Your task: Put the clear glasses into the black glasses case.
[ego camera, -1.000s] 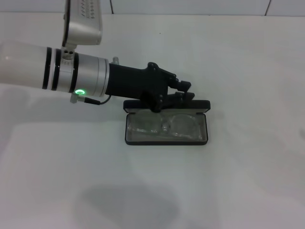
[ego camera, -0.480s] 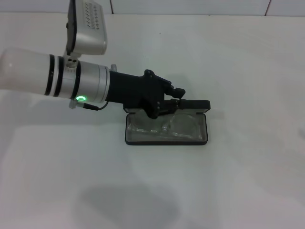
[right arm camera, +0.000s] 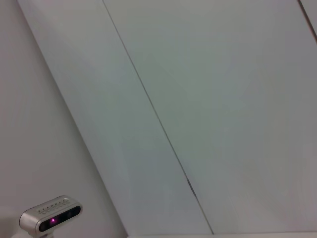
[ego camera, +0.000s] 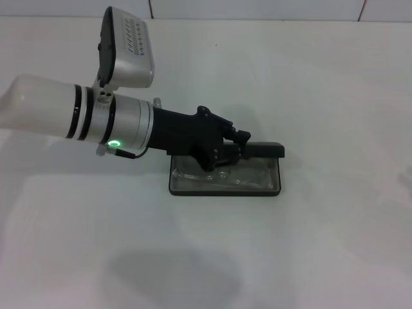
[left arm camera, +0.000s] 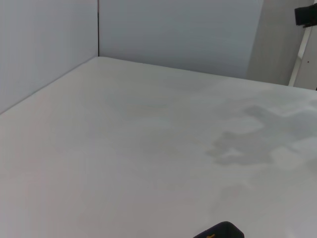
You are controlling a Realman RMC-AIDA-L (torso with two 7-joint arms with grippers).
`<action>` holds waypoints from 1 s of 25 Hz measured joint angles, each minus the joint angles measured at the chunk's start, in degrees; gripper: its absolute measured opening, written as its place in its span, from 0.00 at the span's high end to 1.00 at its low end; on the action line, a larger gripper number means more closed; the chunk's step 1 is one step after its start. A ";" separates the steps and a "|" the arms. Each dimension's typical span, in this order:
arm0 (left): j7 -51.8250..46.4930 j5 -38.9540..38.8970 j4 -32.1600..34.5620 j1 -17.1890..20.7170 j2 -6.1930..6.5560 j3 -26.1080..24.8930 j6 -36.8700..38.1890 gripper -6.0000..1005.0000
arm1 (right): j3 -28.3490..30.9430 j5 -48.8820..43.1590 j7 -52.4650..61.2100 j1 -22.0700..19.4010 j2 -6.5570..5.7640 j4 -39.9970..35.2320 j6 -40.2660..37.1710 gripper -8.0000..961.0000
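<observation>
I'm working in what looks like a lab test cell: a bare white bench (ego camera: pixel 322 257), plain white partition walls (left arm camera: pixel 173 34), and a small mounted sensor camera (right arm camera: pixel 49 218).

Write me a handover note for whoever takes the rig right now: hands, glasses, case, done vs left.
Left hand: over the back edge of the black glasses case, at its lid; fingers' state unclear.
Right hand: not in view.
Clear glasses: lying inside the case's tray.
Case: mid-table, lid tipped partway over the tray, not shut.
Done: glasses are in the case.
Left: probably finish closing the lid, then pull the left arm clear.
</observation>
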 joint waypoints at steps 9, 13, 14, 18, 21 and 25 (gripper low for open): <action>-0.41 2.47 -0.04 0.36 -0.86 0.67 1.20 0.72 | 0.02 -0.93 -0.14 0.03 0.00 0.32 -0.36 0.77; -0.42 3.72 0.34 1.33 -1.58 0.52 2.01 0.71 | 0.02 -1.11 -0.19 0.17 0.00 0.61 -0.41 0.77; -0.42 3.87 0.57 1.53 -1.75 0.51 2.17 0.71 | 0.02 -1.12 -0.27 0.17 0.00 0.64 -0.42 0.77; -0.41 3.89 3.01 2.49 -2.05 0.47 3.63 0.71 | 0.02 -1.20 -0.36 0.18 0.00 0.71 -0.55 0.74; -2.12 3.73 10.11 5.85 -2.10 -0.81 5.93 0.70 | 0.03 -1.69 -0.66 0.21 0.00 0.71 -0.72 0.71; -5.33 4.57 22.87 12.99 -2.14 -5.99 11.49 0.70 | -1.05 -4.67 -1.21 1.24 -0.02 0.68 -2.22 0.68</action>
